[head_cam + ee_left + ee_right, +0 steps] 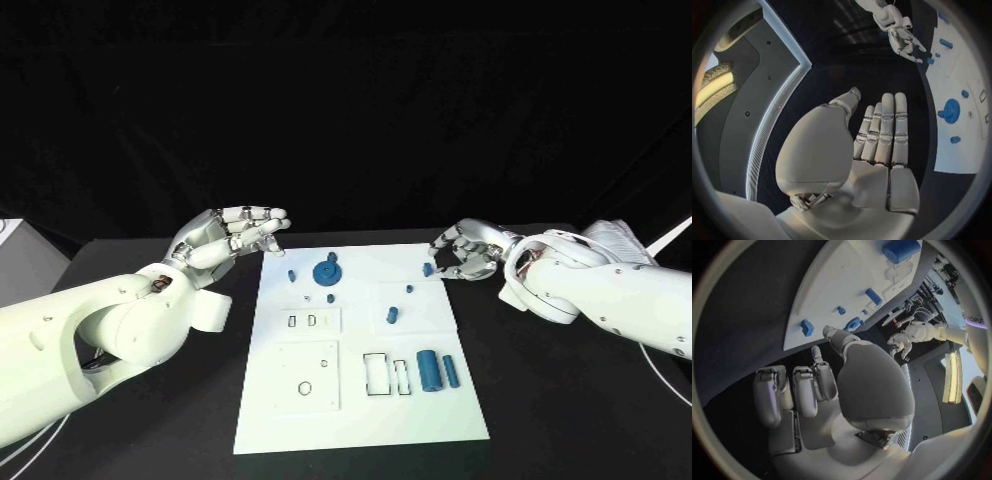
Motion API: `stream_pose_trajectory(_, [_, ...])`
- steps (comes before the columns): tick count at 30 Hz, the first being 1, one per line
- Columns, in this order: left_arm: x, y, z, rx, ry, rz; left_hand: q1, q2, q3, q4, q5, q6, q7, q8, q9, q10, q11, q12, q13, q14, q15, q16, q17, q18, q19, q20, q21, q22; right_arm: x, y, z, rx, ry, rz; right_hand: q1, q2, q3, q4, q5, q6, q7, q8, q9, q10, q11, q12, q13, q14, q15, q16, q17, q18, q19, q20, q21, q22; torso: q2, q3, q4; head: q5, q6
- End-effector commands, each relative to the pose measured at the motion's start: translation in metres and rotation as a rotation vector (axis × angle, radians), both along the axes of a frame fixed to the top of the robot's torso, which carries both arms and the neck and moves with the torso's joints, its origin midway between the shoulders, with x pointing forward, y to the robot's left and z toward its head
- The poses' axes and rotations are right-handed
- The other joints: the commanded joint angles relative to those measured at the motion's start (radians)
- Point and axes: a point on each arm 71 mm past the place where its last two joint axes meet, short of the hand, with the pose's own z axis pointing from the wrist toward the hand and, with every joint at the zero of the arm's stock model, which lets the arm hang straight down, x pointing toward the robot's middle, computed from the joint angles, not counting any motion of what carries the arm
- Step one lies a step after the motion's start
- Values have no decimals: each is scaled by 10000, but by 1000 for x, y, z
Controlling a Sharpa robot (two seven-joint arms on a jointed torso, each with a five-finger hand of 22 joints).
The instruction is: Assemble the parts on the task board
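**Both hands at the board's far corners, nothing yet picked up**

The task board lies mid-table, its rectangular slots near the front unfilled. On it sit a blue gear at the far end, a large cylinder beside a slimmer pin near the front right, and small pegs between. The left hand hovers off the far-left corner, fingers extended, holding nothing. The right hand has its fingers curled by a small blue piece at the far-right edge; whether it grips it I cannot tell. Likely next: securing that piece.
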Motion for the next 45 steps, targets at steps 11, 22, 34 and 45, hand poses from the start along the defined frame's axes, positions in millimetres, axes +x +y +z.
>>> stream_pose_trajectory(11, [1,-1,1,-85,-115,-190,-87,21,47,-28,22,-91,0,-52,14,-92,-12,-35,-5,-54,-8,39,-6,25,-44,11,56,15,5,-1,-8,-374,-93,-35,1,-92,-81,-50,-36,-61,42,-66,-18,-100,6,-58,820,848,55,48,1708,-60,655,57,-60,2118,37,15,36,-4,-66])
stream_pose_trajectory(22, [1,-1,1,-72,-108,-182,-87,21,47,-28,22,-91,0,-52,14,-92,-12,-35,-5,-54,-8,39,-6,25,-44,11,56,15,9,3,-17,-466,-5,-147,-23,-38,-96,-19,-19,-83,50,-83,-24,-92,13,-50,828,849,61,52,1717,-64,664,61,-50,2131,30,17,31,1,-119])
stream_pose_trajectory(34, [1,-1,1,-68,-100,-200,-92,24,52,-44,22,-93,3,-57,20,-101,-8,-30,-1,-68,-3,51,-11,26,-66,18,77,26,14,7,-20,-561,-90,-228,-34,100,-60,27,-11,-44,54,-74,-19,-57,15,-12,862,854,65,60,1737,-73,688,68,-24,2161,27,4,42,-39,-114])
stream_pose_trajectory(45, [1,-1,1,-61,-89,-218,-92,24,52,-44,22,-93,3,-57,20,-101,-8,-30,-1,-68,-3,51,-11,26,-66,18,77,26,16,11,-23,-562,-46,-172,-103,414,142,119,-118,436,-24,138,58,57,-50,105,967,862,17,73,1772,-91,736,40,29,2226,31,7,36,-12,-126])
